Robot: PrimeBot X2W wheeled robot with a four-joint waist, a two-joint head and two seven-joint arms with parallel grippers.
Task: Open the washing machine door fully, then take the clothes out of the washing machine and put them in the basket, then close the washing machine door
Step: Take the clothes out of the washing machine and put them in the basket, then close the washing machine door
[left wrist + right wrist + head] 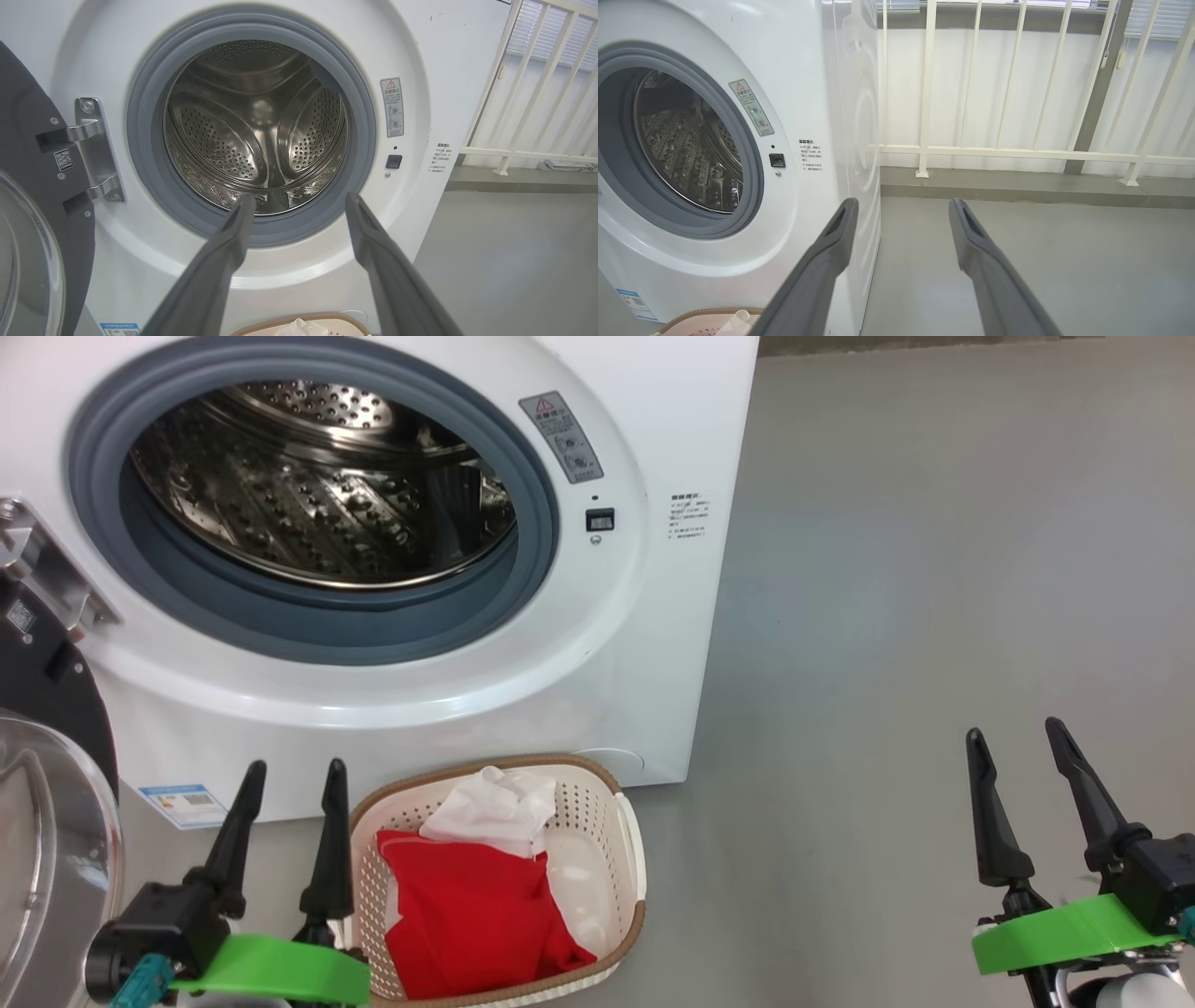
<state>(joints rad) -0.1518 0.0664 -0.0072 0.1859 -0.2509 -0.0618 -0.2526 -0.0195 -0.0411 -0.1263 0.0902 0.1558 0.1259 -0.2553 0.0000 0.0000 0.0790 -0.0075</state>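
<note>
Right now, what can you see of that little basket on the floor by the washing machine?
The basket is a small cream-white plastic tub, rounded-rectangular, with perforated walls, a brown woven-look rim and a white side handle. It sits upright on the grey floor just before the washing machine. Inside lie a red cloth and a crumpled white cloth.

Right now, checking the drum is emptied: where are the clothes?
The clothes lie in the basket on the floor before the washer, lower centre-left of the head view, just right of the left tool.
</note>
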